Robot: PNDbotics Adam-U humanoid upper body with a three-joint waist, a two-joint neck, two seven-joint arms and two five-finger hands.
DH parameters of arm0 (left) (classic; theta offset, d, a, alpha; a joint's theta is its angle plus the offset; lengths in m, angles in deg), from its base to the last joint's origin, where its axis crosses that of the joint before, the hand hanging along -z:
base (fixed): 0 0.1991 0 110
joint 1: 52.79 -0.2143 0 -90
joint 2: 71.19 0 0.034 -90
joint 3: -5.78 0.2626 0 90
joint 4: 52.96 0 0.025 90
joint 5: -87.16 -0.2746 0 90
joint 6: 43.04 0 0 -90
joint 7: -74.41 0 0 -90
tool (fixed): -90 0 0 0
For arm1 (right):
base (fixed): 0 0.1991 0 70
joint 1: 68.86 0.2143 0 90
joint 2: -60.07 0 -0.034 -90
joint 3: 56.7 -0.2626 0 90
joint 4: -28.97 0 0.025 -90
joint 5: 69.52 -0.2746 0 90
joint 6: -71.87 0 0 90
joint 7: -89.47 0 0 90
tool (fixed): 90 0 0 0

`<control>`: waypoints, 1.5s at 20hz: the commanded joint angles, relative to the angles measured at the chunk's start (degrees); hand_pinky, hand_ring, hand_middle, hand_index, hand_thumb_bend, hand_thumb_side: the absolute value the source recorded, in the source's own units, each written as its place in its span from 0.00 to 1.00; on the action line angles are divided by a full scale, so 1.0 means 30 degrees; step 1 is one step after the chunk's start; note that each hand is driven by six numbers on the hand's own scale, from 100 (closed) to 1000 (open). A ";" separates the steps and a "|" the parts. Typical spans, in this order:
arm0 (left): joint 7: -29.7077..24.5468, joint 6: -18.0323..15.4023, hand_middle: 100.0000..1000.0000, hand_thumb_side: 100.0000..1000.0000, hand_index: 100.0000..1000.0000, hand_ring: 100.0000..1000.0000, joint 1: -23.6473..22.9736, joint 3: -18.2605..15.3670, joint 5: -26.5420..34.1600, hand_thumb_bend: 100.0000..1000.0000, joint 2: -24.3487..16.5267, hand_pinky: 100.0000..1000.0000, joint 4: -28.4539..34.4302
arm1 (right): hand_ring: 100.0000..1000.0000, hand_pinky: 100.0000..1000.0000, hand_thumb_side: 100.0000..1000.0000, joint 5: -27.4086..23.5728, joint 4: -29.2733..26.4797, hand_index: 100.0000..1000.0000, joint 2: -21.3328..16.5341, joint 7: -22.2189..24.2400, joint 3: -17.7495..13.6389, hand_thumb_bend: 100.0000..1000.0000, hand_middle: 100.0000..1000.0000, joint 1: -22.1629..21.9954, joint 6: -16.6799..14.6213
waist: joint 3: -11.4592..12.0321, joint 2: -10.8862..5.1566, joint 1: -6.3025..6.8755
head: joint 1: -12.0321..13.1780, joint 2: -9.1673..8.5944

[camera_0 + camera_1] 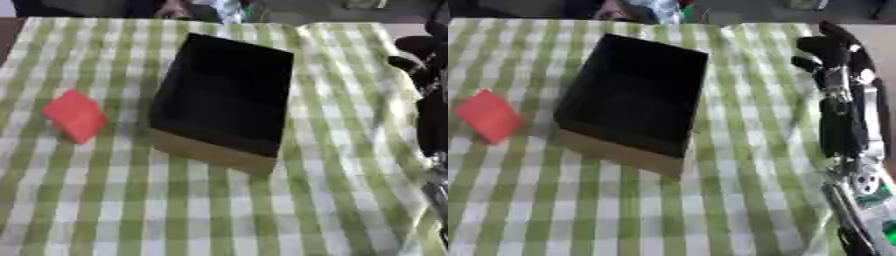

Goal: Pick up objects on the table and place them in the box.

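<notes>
The box [223, 100] sits open mid-desk on the green checked cloth [341, 200], with a red block [75, 116] just to its left. Right hand [829, 50] hangs over the desk's right edge holding nothing, can't tell how open it is.

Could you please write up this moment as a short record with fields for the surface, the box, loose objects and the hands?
surface: table under a green-and-white checked cloth
box: black inside, tan outer wall, open top, near the middle; nothing can be made out inside
loose object: red block, on the cloth left of the box, apart from it
right hand: raised at the right edge, fingers relaxed, holding nothing
left hand: not in view
</notes>
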 commanded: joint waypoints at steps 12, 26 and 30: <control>-0.0974 0.4025 0.69 0.73 0.85 0.58 0.2877 -0.0009 -0.4404 0.42 -0.7732 0.66 0.0395 | 0.80 0.74 0.68 0.0098 -0.0325 0.84 -0.0664 0.0209 -0.0006 0.00 0.65 0.0061 -0.0119 | -0.0243 -0.0379 0.0141 | 0.0505 0.0272; -1.2434 0.5907 0.78 0.83 0.94 0.74 0.6803 0.2968 -0.7736 0.52 -1.4216 0.66 -0.6870 | 0.80 0.74 0.68 0.0063 -0.0325 0.85 -0.0886 0.0573 0.0322 0.00 0.65 -0.0041 -0.0051 | -0.0966 -0.0592 0.0389 | 0.0732 0.0336; -1.4191 0.5489 0.79 0.81 0.95 0.77 0.8035 0.3682 -0.8612 0.67 -1.4377 0.66 -0.9042 | 0.80 0.74 0.68 0.0032 -0.0325 0.85 -0.0911 0.0674 0.0398 0.00 0.65 -0.0034 -0.0010 | -0.1044 -0.0620 0.0426 | 0.0864 0.0317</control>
